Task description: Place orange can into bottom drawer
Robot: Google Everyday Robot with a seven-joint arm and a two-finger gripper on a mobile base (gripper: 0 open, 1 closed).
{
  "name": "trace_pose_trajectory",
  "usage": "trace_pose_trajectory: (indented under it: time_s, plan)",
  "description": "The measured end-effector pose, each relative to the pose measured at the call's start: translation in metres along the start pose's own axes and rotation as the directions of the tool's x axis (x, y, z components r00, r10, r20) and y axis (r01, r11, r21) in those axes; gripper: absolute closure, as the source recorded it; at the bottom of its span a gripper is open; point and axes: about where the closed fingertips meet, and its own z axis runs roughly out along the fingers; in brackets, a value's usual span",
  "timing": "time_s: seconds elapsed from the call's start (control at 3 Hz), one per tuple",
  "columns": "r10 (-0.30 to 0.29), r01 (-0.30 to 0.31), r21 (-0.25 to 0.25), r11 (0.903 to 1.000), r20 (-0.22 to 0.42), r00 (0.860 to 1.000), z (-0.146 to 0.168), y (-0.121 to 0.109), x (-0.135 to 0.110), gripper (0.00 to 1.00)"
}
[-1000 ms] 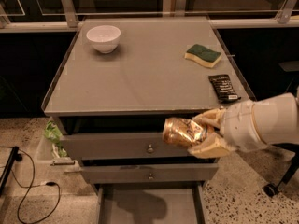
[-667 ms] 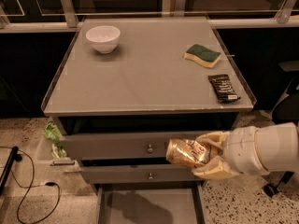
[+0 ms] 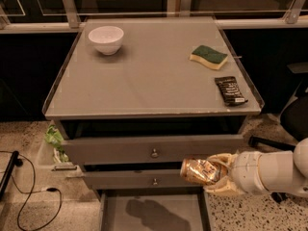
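My gripper (image 3: 217, 173) comes in from the right, low in front of the cabinet, and is shut on the orange can (image 3: 201, 171). The can lies on its side, its end pointing left, in front of the lower drawer front. The bottom drawer (image 3: 154, 211) is pulled out at the bottom of the view, its flat grey floor below and left of the can. The can's shadow falls on that floor.
On the cabinet top (image 3: 144, 81) stand a white bowl (image 3: 106, 38), a green-and-yellow sponge (image 3: 208, 57) and a black snack wrapper (image 3: 230, 90). Two grey drawer fronts with knobs (image 3: 154, 153) sit above the open drawer. A cable (image 3: 29, 196) lies on the floor at left.
My gripper has moved down with the can, from level with the upper drawer front to level with the lower one, just above the open bottom drawer.
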Motion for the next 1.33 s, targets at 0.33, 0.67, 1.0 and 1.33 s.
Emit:
trace_pose_trajectory:
  time_s: [0.33, 0.67, 1.0, 1.33]
  plan:
    - [-0.001, 0.001, -0.001, 1.0000, 0.000, 1.000, 0.000, 0.000, 0.000, 1.00]
    - [0.029, -0.030, -0.055, 0.9980, -0.024, 0.999, 0.039, 0.014, 0.031, 1.00]
    - [0.111, -0.118, -0.103, 0.9876, -0.067, 0.992, 0.091, 0.032, 0.092, 1.00]
    - [0.189, -0.199, -0.129, 0.9715, -0.080, 0.979, 0.143, 0.055, 0.152, 1.00]
